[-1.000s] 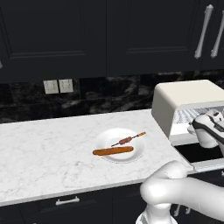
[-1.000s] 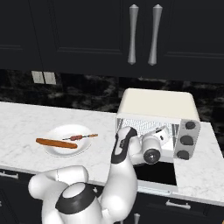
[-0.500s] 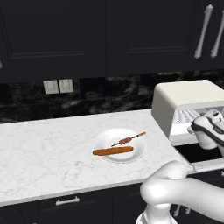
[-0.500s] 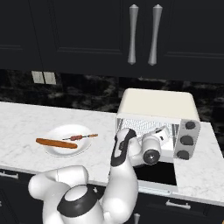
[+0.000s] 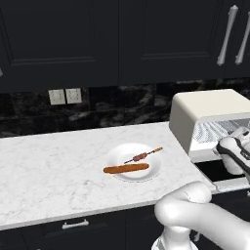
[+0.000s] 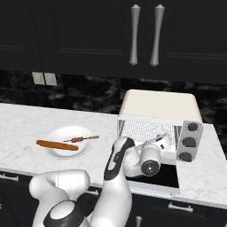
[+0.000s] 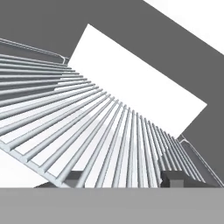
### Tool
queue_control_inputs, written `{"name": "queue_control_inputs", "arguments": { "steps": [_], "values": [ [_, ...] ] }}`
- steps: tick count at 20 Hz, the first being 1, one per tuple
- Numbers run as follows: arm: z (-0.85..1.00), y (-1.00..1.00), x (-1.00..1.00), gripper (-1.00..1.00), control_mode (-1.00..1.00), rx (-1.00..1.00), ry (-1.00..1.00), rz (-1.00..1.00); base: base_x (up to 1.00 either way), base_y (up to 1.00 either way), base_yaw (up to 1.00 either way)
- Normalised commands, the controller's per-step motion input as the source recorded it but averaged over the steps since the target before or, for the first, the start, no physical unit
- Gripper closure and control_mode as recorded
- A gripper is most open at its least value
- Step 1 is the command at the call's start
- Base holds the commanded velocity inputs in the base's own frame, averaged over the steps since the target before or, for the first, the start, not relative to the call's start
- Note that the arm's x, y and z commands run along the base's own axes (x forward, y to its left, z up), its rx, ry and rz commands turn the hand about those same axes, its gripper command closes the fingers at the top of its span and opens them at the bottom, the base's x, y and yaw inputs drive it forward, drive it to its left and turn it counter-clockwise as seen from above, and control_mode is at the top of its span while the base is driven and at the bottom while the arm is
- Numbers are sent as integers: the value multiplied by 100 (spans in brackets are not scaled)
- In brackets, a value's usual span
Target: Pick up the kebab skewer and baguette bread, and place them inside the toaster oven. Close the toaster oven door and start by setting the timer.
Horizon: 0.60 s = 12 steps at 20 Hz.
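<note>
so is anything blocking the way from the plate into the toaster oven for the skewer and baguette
Nothing visible does. The toaster oven has its door dropped open, and the wire rack inside is bare. The kebab skewer and baguette bread lie on the white plate, with bare counter between plate and oven.

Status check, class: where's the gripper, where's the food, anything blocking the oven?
Gripper at toaster oven mouth, over wire rack. Kebab skewer, baguette on plate. Door down, nothing blocking.
</note>
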Motion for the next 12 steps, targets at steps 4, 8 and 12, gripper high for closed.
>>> {"name": "queue_control_inputs", "arguments": {
  "steps": [4,8,12],
  "values": [
    [4,0,-72,100,-100,0,0,0,0,0,0],
    [14,-1,-76,100,-100,1,0,1,0,0,0],
    [17,0,-69,100,-100,2,0,3,0,0,0]
  ]
}}
